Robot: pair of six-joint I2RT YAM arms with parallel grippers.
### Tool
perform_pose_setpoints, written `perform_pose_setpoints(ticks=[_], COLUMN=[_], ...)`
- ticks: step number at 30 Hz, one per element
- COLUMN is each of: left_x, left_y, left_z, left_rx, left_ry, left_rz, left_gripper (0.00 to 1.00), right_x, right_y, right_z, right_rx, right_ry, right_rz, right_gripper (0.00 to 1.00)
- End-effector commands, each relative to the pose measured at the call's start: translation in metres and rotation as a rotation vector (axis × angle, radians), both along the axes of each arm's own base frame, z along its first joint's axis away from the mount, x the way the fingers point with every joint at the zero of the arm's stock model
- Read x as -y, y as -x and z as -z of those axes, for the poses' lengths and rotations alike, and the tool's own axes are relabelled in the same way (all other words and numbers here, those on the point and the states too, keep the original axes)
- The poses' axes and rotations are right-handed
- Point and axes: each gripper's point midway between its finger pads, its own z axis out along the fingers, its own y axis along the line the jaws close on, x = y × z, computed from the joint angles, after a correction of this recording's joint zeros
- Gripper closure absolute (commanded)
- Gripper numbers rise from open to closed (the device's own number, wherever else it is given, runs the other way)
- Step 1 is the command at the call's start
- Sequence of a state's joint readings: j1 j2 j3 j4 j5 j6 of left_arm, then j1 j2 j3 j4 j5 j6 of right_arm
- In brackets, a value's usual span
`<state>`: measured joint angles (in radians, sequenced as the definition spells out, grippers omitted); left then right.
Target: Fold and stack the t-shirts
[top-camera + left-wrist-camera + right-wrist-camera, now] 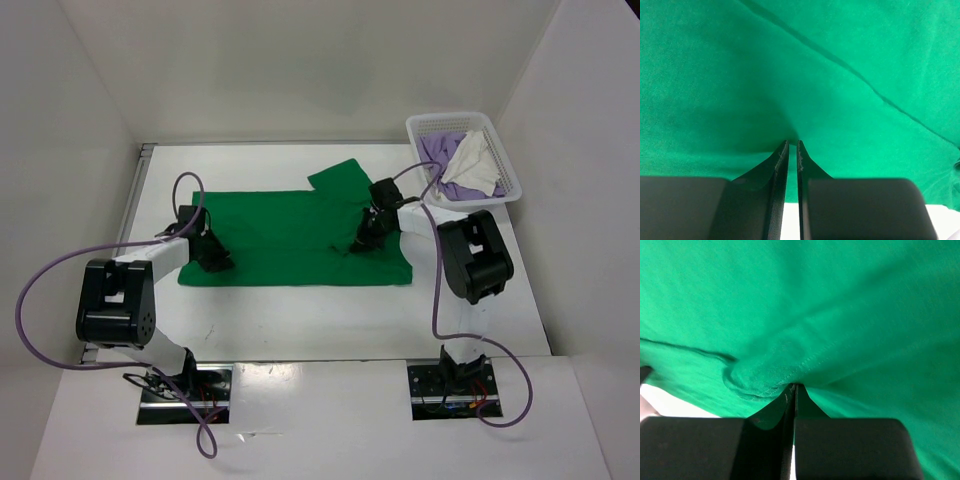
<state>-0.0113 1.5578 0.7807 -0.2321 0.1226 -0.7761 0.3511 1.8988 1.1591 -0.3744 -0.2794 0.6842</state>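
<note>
Black fingers (782,165) of the left gripper (793,144) fill the bottom of the left wrist view. Its jaws are drawn in to a thin slit, and the cloth dimples toward their tips, so they appear clamped on a thin layer of the green t-shirt (290,235). The right gripper (792,386) is pressed fully together, with a bunched, stitched hem of the same shirt gathered at its tips.

From above, the green t-shirt lies on the table (300,320) between the two arms, one sleeve sticking out at its 1 o'clock. The left gripper holds it near the 8 o'clock corner and the right gripper near the 3 o'clock side.

The task looks barely begun. The green t-shirt is laid out and already folded in half lengthwise. The lavender t-shirt (437,150) and cream t-shirt (478,165) lie crumpled together in the white basket (450,119) at the table's 2 o'clock. Nothing is stacked yet. All three shirts need folding and piling, and the green one seems to be past its first fold.
</note>
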Motion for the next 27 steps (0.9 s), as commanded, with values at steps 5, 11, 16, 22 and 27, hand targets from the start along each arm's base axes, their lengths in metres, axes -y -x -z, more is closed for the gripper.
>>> perform_pose_setpoints(ticks=[5, 11, 16, 22, 27], left_x=[-0.004, -0.008, 0.004, 0.038, 0.051], left_y=[0.003, -0.013, -0.019, -0.019, -0.010], left_z=[-0.001, -0.026, -0.038, -0.032, -0.021], left_rx=[0.007, 0.072, 0.107, 0.092, 0.059], left_ry=[-0.020, -0.048, -0.059, -0.072, -0.109], left_rz=[0.015, 0.019, 0.061, 0.158, 0.184], left_gripper=[0.82, 0.82, 0.82, 0.84, 0.85], right_x=[-0.048, -0.061, -0.048, -0.059, -0.073], right_y=[-0.090, -0.113, -0.069, 0.010, 0.044], right_z=[-0.045, -0.070, -0.079, -0.044, -0.016], right_rx=[0.185, 0.247, 0.249, 0.119, 0.055], right_ry=[-0.125, -0.109, -0.076, -0.071, -0.065], right_rz=[-0.041, -0.052, -0.071, -0.148, -0.162], right_gripper=[1.00, 1.00, 1.00, 1.00, 1.00])
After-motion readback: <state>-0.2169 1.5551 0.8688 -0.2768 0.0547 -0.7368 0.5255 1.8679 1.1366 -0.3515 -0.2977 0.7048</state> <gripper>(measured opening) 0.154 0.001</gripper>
